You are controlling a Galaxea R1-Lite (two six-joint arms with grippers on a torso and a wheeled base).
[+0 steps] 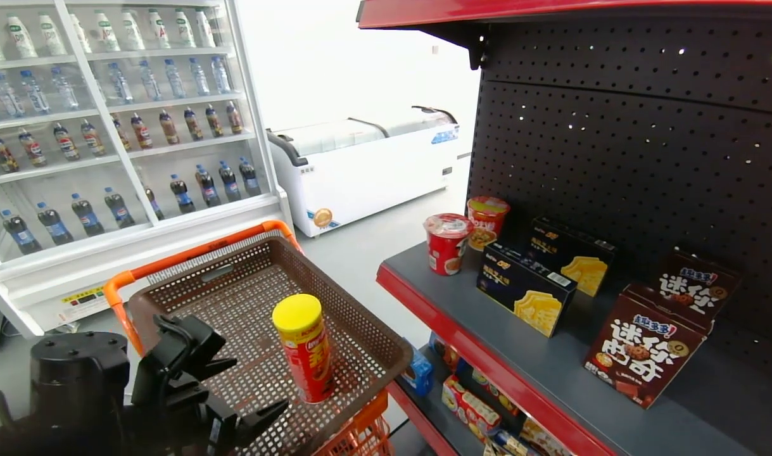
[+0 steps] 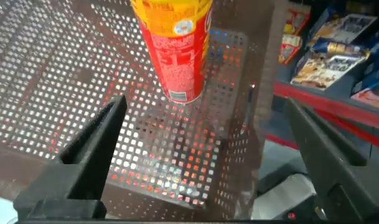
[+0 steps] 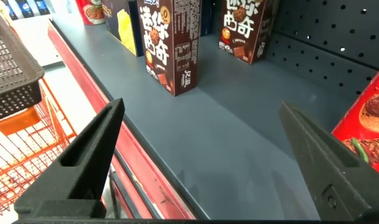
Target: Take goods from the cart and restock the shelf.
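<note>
One can (image 1: pixel 303 348) is left in the basket (image 1: pixel 360 307), just ahead of the wide-spread left gripper (image 1: pixel 259 383); boxes (image 3: pixel 170 46) are already shelved beyond the equally wide right gripper (image 3: pixel 201 106).

Left arm (image 1: pixel 75 373) black w/ round joint cap (screw holes on top); left gripper (image 1: pixel 257 384) black, wedge fingers (image 2: pixel 96 143).

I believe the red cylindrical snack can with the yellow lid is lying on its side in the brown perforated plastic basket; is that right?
Not quite: the red cylindrical snack can with the yellow lid stands upright in the brown perforated plastic basket, as the head view shows.
</note>
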